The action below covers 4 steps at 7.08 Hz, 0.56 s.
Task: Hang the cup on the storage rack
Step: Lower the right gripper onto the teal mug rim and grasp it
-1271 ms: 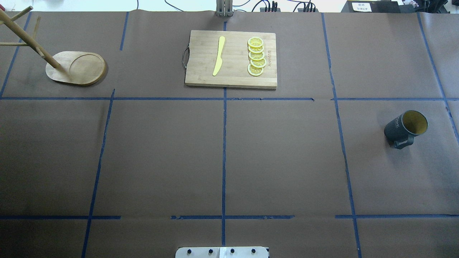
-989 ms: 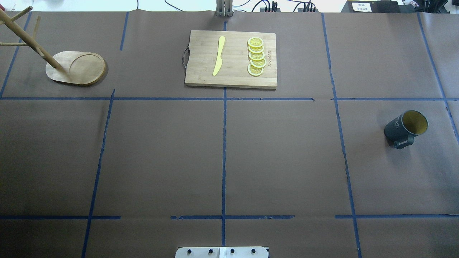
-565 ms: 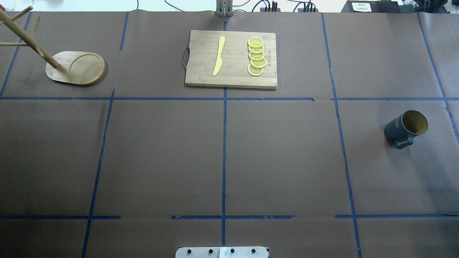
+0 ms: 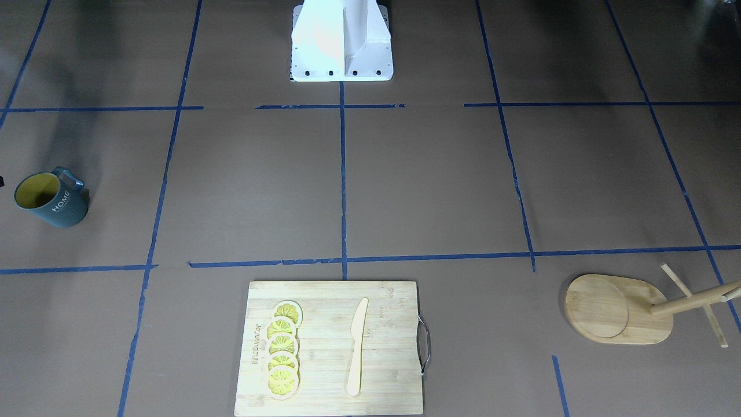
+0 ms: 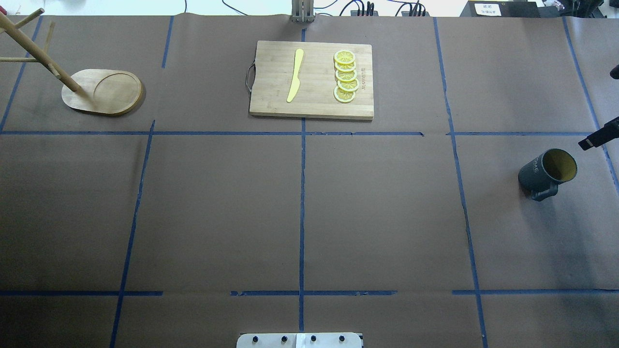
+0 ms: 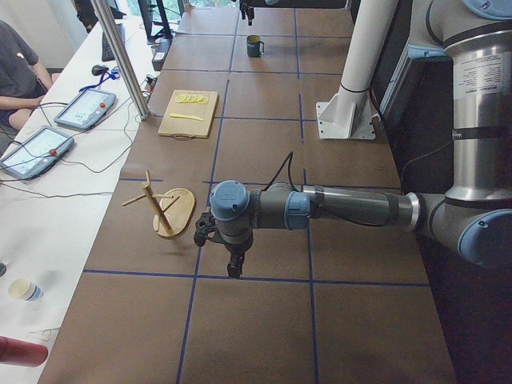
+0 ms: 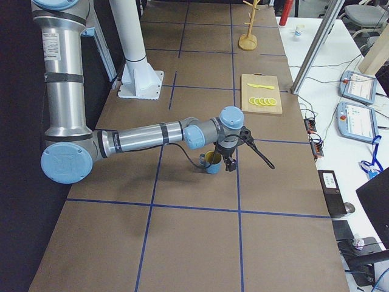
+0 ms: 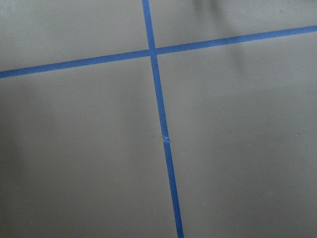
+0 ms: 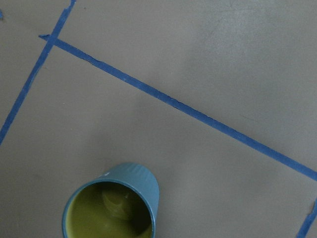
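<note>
Whereas no arm showed overhead a moment ago, the right gripper (image 5: 598, 137) now enters near the upright cup (image 5: 549, 173), not touching it. Finger spread cannot be determined. Judged: approach begun, with the storage rack (image 5: 104, 92) well apart from this gripper.

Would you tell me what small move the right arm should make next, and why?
Probably centre the right gripper over the cup: it stands upright and ungrasped on the table, far from the storage rack, and sits only at the wrist view's bottom edge.
</note>
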Each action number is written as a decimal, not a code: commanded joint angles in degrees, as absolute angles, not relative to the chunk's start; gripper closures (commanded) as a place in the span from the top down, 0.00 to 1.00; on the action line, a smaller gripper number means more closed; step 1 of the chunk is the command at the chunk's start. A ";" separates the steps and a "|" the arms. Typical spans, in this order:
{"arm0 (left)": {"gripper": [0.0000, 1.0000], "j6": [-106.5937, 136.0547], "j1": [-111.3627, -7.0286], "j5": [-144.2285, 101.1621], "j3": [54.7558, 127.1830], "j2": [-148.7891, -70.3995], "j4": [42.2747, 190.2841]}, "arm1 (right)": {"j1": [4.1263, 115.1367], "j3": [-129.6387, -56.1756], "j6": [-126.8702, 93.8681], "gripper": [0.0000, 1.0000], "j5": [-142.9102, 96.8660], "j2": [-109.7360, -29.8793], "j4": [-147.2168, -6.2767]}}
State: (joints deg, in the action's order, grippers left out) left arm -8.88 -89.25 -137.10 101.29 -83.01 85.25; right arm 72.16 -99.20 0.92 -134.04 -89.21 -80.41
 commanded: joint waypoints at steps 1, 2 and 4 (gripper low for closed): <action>1.00 -8.88 -89.30 -137.20 101.43 -83.06 85.25 | 69.28 -98.27 -4.01 1.00 -132.63 -89.38 -76.23; 1.00 -8.88 -89.30 -137.20 101.51 -82.97 85.25 | 68.21 -97.04 -6.13 1.00 -130.97 -89.73 -72.55; 1.00 -8.88 -89.30 -137.20 102.04 -82.71 85.25 | 67.77 -91.78 -7.99 0.99 -130.96 -90.26 -64.19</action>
State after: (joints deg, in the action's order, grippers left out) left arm -8.88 -89.29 -137.20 101.67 -82.91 85.25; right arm 68.22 -94.67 -6.63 -131.14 -89.97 -68.90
